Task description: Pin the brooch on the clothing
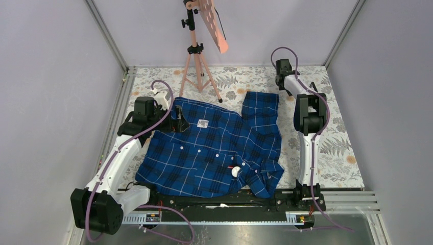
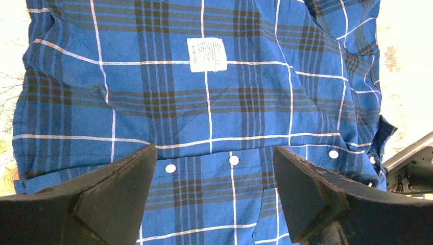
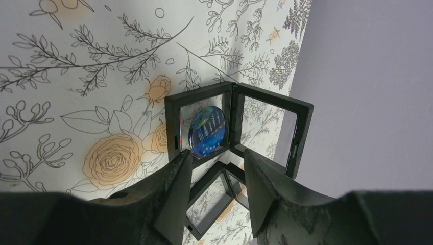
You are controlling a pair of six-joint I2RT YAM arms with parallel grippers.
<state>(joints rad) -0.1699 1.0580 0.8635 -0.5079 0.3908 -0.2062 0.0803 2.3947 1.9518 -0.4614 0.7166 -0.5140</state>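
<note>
The clothing [image 1: 214, 148], a dark-blue plaid shirt, lies spread flat mid-table, with its white neck label [image 2: 207, 54] and white buttons [image 2: 234, 160] showing. My left gripper [image 2: 214, 149] hangs open well above the shirt below the label, near the collar [image 1: 179, 122], holding nothing. The brooch [image 3: 207, 131], a round blue disc, sits inside an open black frame case [image 3: 173, 122] on the floral cloth by the back wall. My right gripper [image 3: 217, 163] hovers right in front of that case, its fingers apart with nothing between them. In the top view the arm hides the case.
A second open black frame case [image 3: 219, 199] lies under the right gripper. A small white round object [image 1: 235, 172] rests on the shirt's lower front. A pink tripod stand [image 1: 196, 56] stands at the back. The purple wall [image 3: 367, 92] is close to the cases.
</note>
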